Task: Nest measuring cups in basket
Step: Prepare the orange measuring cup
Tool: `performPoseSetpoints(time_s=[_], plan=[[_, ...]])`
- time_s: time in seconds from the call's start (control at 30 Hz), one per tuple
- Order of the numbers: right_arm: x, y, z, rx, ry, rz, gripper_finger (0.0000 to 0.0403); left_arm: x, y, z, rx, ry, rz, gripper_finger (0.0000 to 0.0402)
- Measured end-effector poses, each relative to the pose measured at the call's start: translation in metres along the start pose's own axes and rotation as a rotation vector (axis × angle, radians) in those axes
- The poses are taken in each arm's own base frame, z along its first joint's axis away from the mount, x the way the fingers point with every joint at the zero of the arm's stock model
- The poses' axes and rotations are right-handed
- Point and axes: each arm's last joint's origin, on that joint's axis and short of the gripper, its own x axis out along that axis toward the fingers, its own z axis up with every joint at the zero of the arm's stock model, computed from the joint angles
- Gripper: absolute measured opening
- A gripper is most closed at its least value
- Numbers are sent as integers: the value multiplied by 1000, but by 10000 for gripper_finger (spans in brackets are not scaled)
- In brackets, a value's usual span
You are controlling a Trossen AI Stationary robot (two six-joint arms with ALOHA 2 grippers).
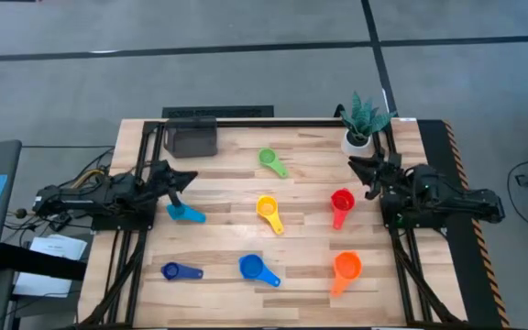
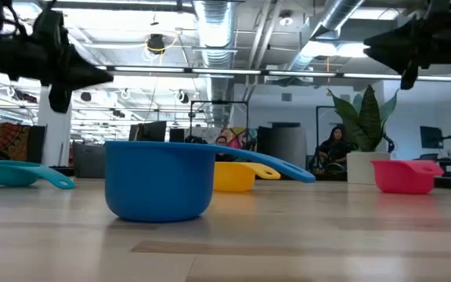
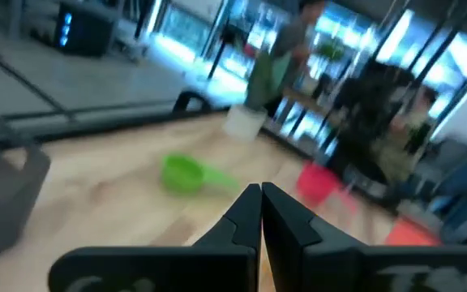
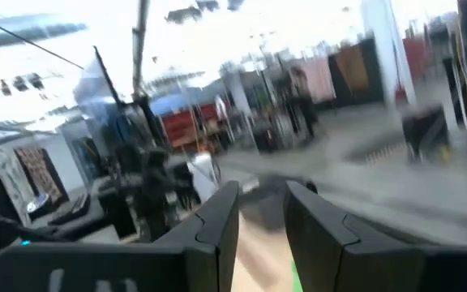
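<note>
7 measuring cups (image 1: 266, 214) lie spread on the table (image 1: 227, 243), basket (image 1: 192, 137) at its far-left corner.

Even, bright overhead light fills the high view; the bench (image 1: 273, 238) shows only soft, short shadows beside each cup. In the low view, ceiling strip lights (image 2: 210, 23) glare white, the near blue cup (image 2: 160, 180) is sharp, and the room behind is softer. Both wrist views are heavily smeared with blur: the green cup (image 3: 183, 173) is hazy, and windows wash out.
</note>
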Motion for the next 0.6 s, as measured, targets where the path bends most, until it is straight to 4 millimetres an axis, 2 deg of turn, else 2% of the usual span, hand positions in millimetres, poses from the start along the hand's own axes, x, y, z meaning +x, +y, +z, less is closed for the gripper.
performPoseSetpoints(time_s=[0.2, 0.4, 0.6], plan=[[1, 6, 21, 49, 233, -106, 124, 0, 1, 3, -125, -45, 70, 0], [0, 14, 46, 134, 400, -235, 124, 4, -1, 2, -260, -26, 50, 0], [-5, 13, 51, 223, 577, -422, 124, 14, -6, 0, -242, -26, 48, 0]])
